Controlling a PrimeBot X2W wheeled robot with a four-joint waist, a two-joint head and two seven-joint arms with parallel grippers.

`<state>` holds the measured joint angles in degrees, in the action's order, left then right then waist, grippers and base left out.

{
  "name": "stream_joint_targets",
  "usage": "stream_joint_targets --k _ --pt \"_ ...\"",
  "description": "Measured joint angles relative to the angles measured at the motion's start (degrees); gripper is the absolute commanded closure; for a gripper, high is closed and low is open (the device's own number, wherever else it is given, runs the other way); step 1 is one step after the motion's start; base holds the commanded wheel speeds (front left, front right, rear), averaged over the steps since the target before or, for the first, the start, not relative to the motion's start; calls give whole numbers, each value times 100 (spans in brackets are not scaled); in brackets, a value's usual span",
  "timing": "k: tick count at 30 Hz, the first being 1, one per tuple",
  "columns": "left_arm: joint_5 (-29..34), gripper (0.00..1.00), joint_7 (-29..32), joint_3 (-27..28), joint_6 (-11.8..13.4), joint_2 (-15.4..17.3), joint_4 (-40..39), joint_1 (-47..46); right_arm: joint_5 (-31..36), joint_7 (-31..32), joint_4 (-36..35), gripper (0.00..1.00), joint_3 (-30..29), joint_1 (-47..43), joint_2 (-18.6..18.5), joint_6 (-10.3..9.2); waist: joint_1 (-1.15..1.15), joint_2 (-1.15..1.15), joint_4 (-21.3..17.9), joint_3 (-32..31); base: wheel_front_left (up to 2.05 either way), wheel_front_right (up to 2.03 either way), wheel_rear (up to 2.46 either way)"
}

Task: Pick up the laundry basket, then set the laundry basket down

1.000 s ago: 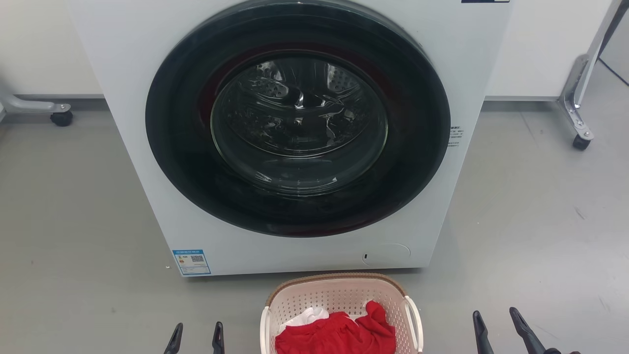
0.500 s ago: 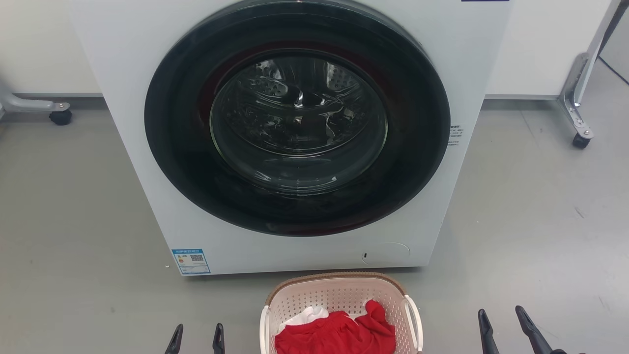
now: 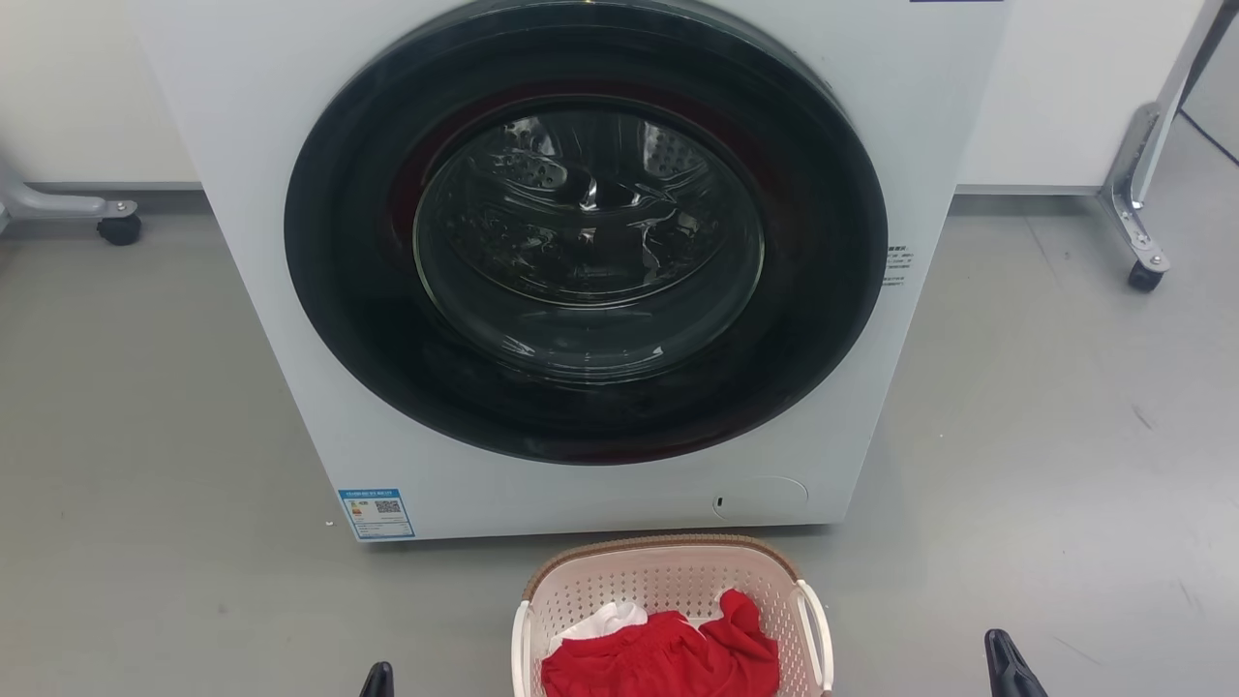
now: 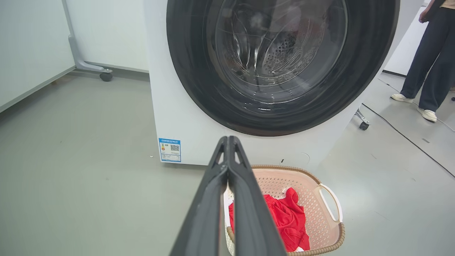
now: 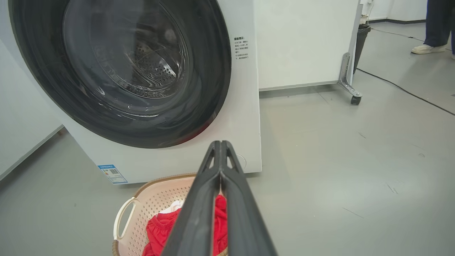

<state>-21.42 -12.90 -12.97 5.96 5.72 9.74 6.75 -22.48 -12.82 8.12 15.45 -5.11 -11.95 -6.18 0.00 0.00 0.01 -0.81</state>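
Note:
The laundry basket [image 3: 668, 548] stands on the grey floor just before the washer, pale and perforated, with a brown rim and white loop handles. Red cloth [image 3: 668, 658] and a bit of white cloth lie inside it. My left gripper [image 3: 377, 680] pokes up left of the basket, apart from it; in the left wrist view its fingers [image 4: 227, 139] are pressed together with nothing between them, the basket [image 4: 316, 199] beyond them. My right gripper [image 3: 1003, 654] sits well right of the basket. Its fingers [image 5: 219, 143] are likewise shut on nothing, over the floor.
A white front-loading washer [image 3: 581, 271] with its dark round door shut fills the space behind the basket. Wheeled metal frame legs stand at the left [image 3: 106, 218] and right [image 3: 1142, 232]. A person's legs [image 4: 426, 64] and a floor cable [image 4: 408, 138] lie to the right.
Both grippers have gone from open to shut and have dropped lower in the head view, with only one dark tip of each left showing. The basket has not moved.

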Motion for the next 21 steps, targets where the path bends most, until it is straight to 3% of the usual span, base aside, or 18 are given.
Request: stream_joint_targets --k 21 --pt "-1733 100 490 436 -297 -68 159 -200 -1697 494 196 100 -550 231 230 291 0 0 0 21 0 0 0"
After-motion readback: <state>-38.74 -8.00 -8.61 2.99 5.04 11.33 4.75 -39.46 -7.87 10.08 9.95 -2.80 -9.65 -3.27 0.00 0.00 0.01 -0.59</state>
